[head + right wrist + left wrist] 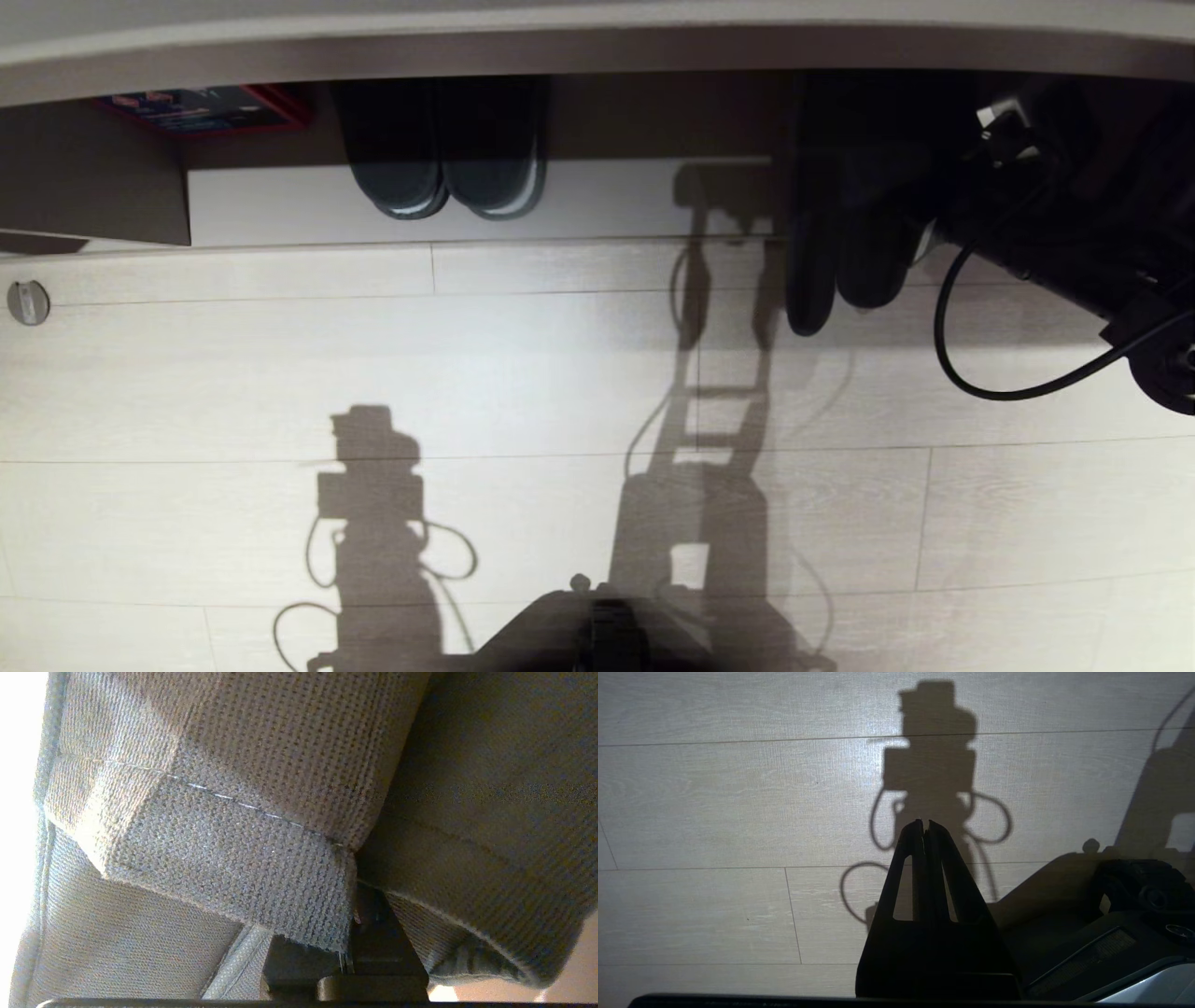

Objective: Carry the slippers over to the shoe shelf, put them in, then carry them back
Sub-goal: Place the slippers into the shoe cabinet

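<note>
Pale wood-grain floor [523, 373] fills most of the head view, crossed by the robot's shadows. Along its far edge runs the shoe shelf [597, 201], a low open-fronted compartment with a pale base board. A chunkier black pair of shoes [446, 154] with light-edged soles stands inside it toward the left, toes pointing out. A red-edged box [210, 107] sits further left in the shelf.

The right arm reaches in from the right of the head view. The slippers [840, 224] hang from it, dark and limp, at the shelf front, their lower ends over the floor just outside the base board. In the right wrist view, the right gripper [348, 933] is clamped tight on grey knit fabric at the slippers' edges.

The left gripper [924, 828] is parked over bare floor, fingers pressed together, holding nothing.

A small round metal disc [28, 302] lies in the floor at far left.
</note>
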`<state>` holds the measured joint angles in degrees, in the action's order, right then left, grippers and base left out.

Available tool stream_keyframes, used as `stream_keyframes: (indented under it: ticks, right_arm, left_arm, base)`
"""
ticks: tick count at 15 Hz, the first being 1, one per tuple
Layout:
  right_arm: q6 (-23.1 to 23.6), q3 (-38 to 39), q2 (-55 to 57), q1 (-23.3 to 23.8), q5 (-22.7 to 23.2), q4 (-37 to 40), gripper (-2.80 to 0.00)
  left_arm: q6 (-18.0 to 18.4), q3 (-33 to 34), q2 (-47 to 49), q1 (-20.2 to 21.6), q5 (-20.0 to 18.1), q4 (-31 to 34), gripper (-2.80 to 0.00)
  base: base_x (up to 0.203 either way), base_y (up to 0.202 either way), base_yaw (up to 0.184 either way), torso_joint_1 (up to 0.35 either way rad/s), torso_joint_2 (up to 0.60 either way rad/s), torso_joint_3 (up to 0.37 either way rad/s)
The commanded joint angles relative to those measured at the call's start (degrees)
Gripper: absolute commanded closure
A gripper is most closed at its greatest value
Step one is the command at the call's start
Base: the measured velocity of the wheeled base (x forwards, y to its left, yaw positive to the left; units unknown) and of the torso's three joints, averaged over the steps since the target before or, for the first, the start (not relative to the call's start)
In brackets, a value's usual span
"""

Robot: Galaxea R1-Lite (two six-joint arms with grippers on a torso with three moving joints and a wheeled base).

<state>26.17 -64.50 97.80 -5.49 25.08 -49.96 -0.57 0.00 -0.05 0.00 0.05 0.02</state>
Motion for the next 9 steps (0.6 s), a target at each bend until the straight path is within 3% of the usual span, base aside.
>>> stream_keyframes:
  ticks: [1, 4, 5, 9]
  right_arm:
    - [0.3, -1.2, 1.1, -0.3, 0.2, 0.3, 0.0]
    - [1.6, -2.1, 1.6, -0.7, 0.1, 2.4, 0.0]
    - [1.6, -2.1, 1.6, -0.8, 0.1, 2.4, -2.8]
    - [1.7, -3.0, 1.9, -1.2, -0.3, 2.5, -2.8]
  left_arm:
    - [0.0, 0.0, 0.0, 0.0, 0.0, 0.0, 0.0]
    - [0.0, 0.0, 0.0, 0.0, 0.0, 0.0, 0.0]
    - [0.0, 0.0, 0.0, 0.1, 0.0, 0.0, 0.0]
    - [0.0, 0.0, 0.0, 0.0, 0.0, 0.0, 0.0]
  base:
    - [0.0, 0.0, 0.0, 0.0, 0.0, 0.0]
    - [0.0, 0.0, 0.0, 0.0, 0.0, 0.0]
    - [0.0, 0.0, 0.0, 0.0, 0.0, 0.0]
    - [0.0, 0.0, 0.0, 0.0, 0.0, 0.0]
